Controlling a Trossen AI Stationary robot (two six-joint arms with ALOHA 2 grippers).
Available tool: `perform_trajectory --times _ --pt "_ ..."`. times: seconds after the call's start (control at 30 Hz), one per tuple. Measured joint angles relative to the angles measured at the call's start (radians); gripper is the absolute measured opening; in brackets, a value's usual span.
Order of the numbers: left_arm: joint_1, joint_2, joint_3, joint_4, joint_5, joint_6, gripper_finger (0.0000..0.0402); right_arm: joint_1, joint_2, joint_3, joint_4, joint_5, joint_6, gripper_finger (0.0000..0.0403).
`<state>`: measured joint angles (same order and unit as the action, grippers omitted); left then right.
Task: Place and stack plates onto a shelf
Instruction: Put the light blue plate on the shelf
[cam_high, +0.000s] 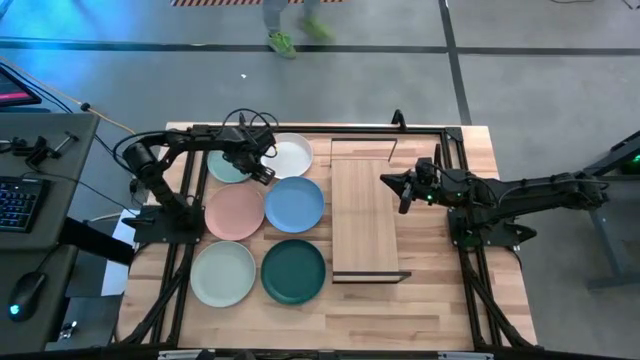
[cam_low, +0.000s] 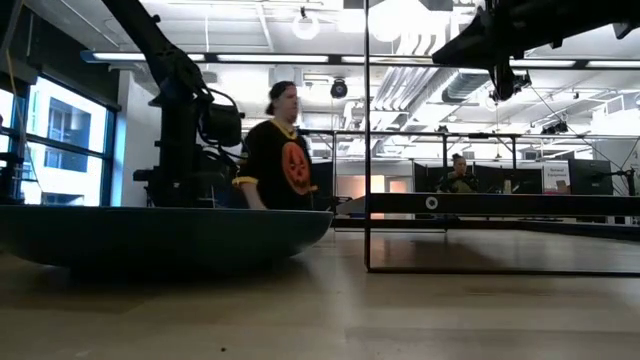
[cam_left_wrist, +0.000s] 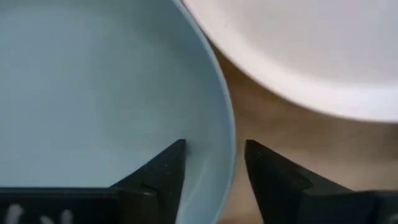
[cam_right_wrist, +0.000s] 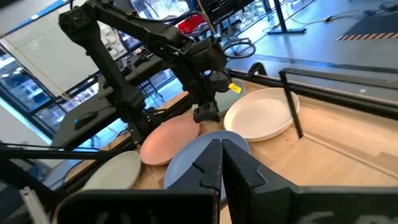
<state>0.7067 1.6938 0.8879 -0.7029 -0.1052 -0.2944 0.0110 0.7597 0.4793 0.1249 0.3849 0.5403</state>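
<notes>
Left gripper is straddling the pale green plate rim, jaws released, readying a pinch beside the white plate; right gripper is waiting over the empty shelf, jaws clenched, keeping clear. Plates are sitting on the bench.

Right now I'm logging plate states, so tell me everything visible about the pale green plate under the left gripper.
The pale green plate is round, shallow and matte, lying flat on the tabletop at the far left, beside the white plate. The left gripper is open, one finger inside the rim and one outside.
</notes>
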Motion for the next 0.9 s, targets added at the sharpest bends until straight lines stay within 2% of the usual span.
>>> perform_trajectory --times 0.27,0.57,0.9 --pt "-0.001 -0.020 -0.004 0.000 -0.027 0.039 0.0012 0.000 0.000 0.000 0.000 0.025 -0.017 0.0000" --pt "0.000 -0.104 0.037 -0.107 -0.058 0.076 0.0004 0.000 0.000 0.000 0.000 0.025 -0.017 0.0000" --pt "-0.012 -0.296 0.190 -0.289 -0.094 0.114 0.0001 0.000 0.000 0.000 0.000 0.025 -0.022 0.0000"
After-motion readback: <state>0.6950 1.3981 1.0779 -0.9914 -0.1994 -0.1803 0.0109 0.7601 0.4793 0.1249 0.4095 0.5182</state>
